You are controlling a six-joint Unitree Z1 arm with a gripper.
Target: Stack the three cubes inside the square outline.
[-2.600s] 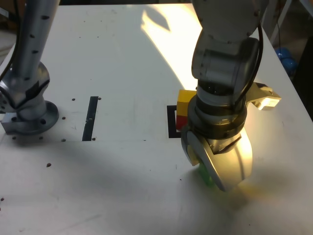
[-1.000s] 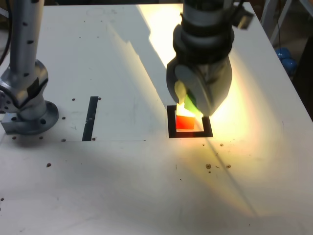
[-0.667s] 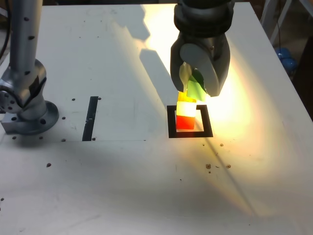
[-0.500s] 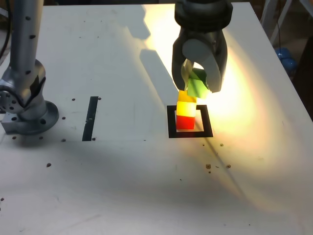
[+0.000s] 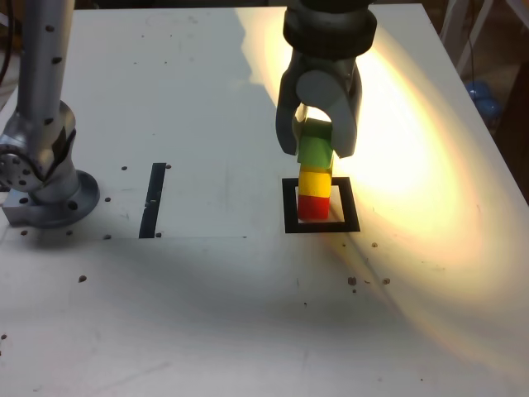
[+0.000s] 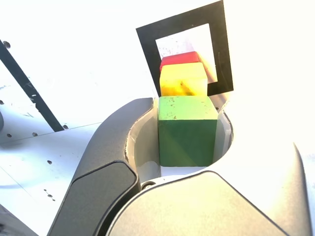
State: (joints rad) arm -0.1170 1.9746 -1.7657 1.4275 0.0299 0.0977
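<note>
Three cubes make one column inside the square outline [image 5: 288, 207]: the red cube [image 5: 312, 207] at the base on the white middle, the yellow cube [image 5: 315, 181] on it, and the green cube [image 5: 315, 149] on top. The green cube sits between the two fingers [image 5: 289, 124], which hang down on either side of it from the arm above. In the exterior view the gripper [image 5: 317, 147] frames the green cube, the nearer finger at its right side and the other at its left. In the wrist view the green cube [image 6: 187, 129] lies in the hollow between the curved grey fingers [image 6: 118, 147], close against both, so they look closed on it, though contact is not plain. Beyond the fingertips the yellow cube [image 6: 183, 81] and a sliver of the red cube [image 6: 178, 59] show, with the square outline [image 6: 147, 44] around them. Bright warm light falls across the white worktop [image 5: 207, 314] past the fingers. Well away from the fingers, toward the exterior view's left, a narrow black strip [image 5: 154, 199] lies flat on the worktop, and further left stands the grey arm base [image 5: 45, 178].
</note>
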